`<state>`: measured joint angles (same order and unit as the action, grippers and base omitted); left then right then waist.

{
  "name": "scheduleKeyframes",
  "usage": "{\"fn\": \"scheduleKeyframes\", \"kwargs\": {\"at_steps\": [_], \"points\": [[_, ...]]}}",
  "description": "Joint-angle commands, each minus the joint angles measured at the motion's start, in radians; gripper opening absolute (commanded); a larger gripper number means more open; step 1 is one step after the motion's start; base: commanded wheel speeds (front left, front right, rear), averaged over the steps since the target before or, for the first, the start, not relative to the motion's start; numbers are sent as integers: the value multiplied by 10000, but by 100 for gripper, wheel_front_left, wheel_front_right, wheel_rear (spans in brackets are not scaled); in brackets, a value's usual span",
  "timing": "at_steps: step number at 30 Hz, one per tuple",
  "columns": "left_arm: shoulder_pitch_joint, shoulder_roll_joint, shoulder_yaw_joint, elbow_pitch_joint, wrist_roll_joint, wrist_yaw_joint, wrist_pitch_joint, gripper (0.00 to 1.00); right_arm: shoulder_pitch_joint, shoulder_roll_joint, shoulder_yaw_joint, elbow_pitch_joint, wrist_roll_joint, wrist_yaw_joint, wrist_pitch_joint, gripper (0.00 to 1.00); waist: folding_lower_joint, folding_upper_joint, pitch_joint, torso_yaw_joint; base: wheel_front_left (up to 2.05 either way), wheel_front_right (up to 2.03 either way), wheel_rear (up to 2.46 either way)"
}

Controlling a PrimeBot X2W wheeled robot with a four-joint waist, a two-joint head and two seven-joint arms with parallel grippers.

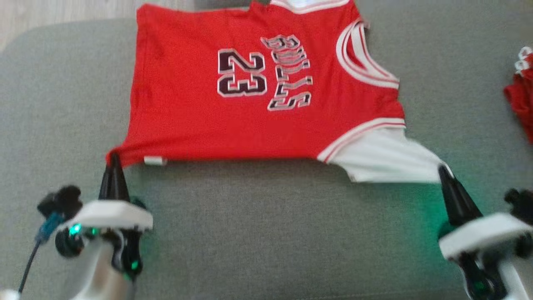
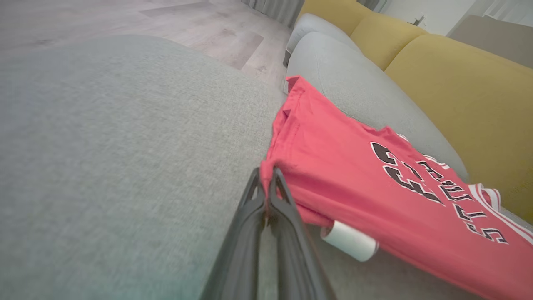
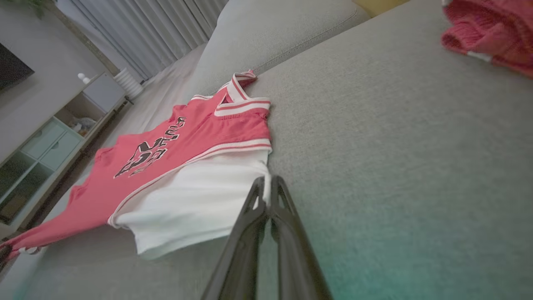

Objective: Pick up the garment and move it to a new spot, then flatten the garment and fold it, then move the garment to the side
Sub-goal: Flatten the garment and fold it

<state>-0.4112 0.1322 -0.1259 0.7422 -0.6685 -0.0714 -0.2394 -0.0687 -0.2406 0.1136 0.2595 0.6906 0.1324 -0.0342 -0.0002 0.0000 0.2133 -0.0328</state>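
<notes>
I am looking down at the garment (image 1: 187,104), a red sleeveless jersey with a 23 and block lettering on its chest. It is lying spread across the far half of the grey cushion (image 1: 266,233), with its hem toward the cushion's left end and its neck opening toward the right end. The left gripper (image 1: 113,158) is sitting over the cushion's near left part, its 2 dark fingers pressed together on the jersey's near hem corner and pulling the red cloth into a point. The right gripper (image 1: 442,170) is sitting over the cushion's near right part, its 2 fingers likewise closed. They are nipping the corner of a white layer that is showing below the striped armhole trim. Between the 2 pinched corners the jersey's near edge is running almost straight across the cushion's middle. A small white label (image 1: 155,160) is curling out from that edge, a little further along the cushion toward its right end than the left gripper. A second red cloth (image 1: 520,96) is lying bunched at the cushion's right edge. In the left wrist view a yellow backrest (image 2: 458,83) is rising beyond the cushion's far side, and a pale wooden floor (image 2: 187,29) is showing past its left end.
</notes>
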Motion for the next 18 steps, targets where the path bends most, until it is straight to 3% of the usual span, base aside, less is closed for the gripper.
{"fn": "scheduleKeyframes", "kwargs": {"at_steps": [1,7,10,14,18], "points": [[331,521,505,-844,-42,283,113,0,432,-96,-378,-815,-291,-17,420,0,2,0,-262,-2,0,0,0],[3523,857,607,-5865,-19,1924,1867,0,2853,1347,-2264,-4611,-1747,-17,3343,0,2,0,-615,147,0,0,0],[4921,1024,607,-8323,128,2794,2764,0,3531,1765,-2826,-6004,-2114,-17,4390,0,2,0,-673,204,0,0,0],[6055,1237,546,-10313,282,3537,3721,0,3895,1891,-3139,-6818,-2126,-17,5168,0,2,0,-657,211,0,0,0],[6282,1518,373,-10795,339,3789,4532,0,3815,1899,-3169,-6714,-1966,-17,5471,0,2,0,-590,212,0,0,0]]}}
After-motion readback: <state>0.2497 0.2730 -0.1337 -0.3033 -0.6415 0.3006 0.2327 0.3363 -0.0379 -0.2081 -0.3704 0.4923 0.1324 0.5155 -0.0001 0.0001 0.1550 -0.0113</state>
